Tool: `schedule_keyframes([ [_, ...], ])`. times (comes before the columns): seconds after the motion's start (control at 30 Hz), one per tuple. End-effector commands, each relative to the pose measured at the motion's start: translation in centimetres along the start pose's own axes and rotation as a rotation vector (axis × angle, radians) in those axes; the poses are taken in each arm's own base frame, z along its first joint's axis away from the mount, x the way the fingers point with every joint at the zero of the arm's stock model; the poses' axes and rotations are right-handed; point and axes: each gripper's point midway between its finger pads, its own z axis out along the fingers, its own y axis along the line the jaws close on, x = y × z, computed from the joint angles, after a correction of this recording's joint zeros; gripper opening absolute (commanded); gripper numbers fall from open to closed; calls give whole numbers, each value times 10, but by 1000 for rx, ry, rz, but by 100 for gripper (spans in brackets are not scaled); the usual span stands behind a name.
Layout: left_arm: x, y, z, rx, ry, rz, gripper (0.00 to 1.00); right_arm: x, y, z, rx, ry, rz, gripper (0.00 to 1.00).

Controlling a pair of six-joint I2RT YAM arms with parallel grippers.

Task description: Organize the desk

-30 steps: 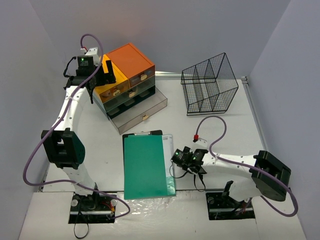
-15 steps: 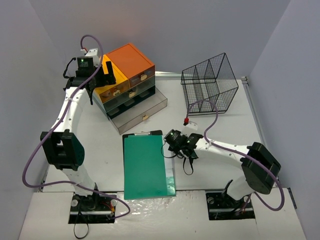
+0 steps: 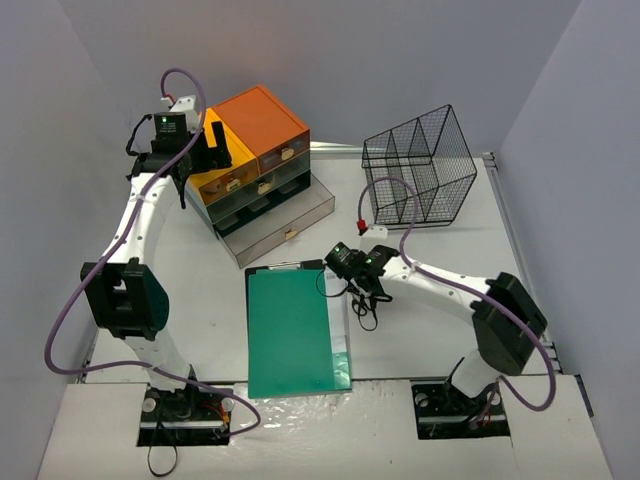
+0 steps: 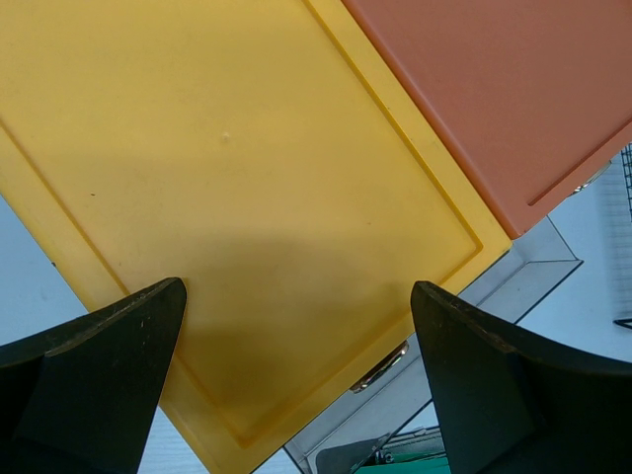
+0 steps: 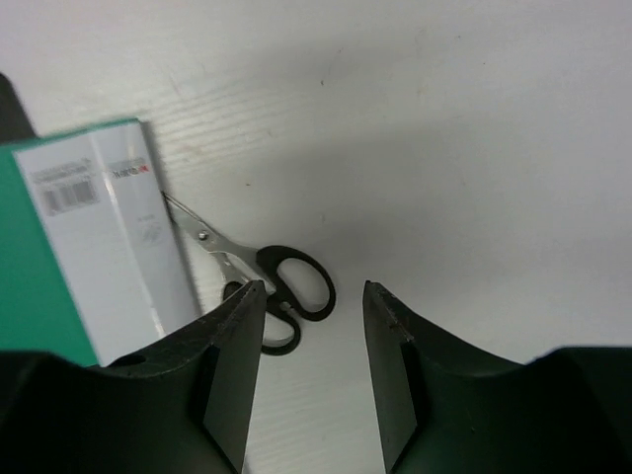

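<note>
The white desk (image 3: 205, 290) holds a green clipboard folder (image 3: 292, 335) at its middle, with a black clip at its far end. Black-handled scissors (image 5: 281, 281) lie flat beside the folder's right edge, blades pointing toward it; from above the scissors (image 3: 364, 308) show as a small dark shape. My right gripper (image 5: 313, 288) hovers just above the scissors' handles, open, with nothing between its fingers; from above the right gripper (image 3: 346, 266) sits by the folder's far right corner. My left gripper (image 4: 296, 286) hangs wide open over the yellow lid (image 4: 237, 178), holding nothing.
A drawer unit (image 3: 262, 135) with orange and yellow tops stands at the back left, its bottom clear drawer (image 3: 290, 222) pulled out. A black wire basket (image 3: 420, 170) stands at the back right. A metal rail (image 3: 510, 230) runs along the desk's right edge.
My right arm has swung away from the near edge to the folder's far right corner, and its jaws have narrowed a little. The left arm has not moved.
</note>
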Motion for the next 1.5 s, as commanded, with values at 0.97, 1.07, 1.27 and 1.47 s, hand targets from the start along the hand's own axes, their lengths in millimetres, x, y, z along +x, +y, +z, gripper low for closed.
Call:
schedule_keyframes([
  [0.97,30,7,-11,-20,115,-47,97,32,9,2,-333,255,-385,42],
  [1.07,29,7,-11,-19,115,-47,97,37,11,3,-347,270,-387,42],
  [1.27,30,7,-10,-20,117,-46,97,47,15,8,-369,290,-391,41],
  [1.47,30,8,-10,-20,118,-45,97,50,18,17,-356,287,-393,39],
])
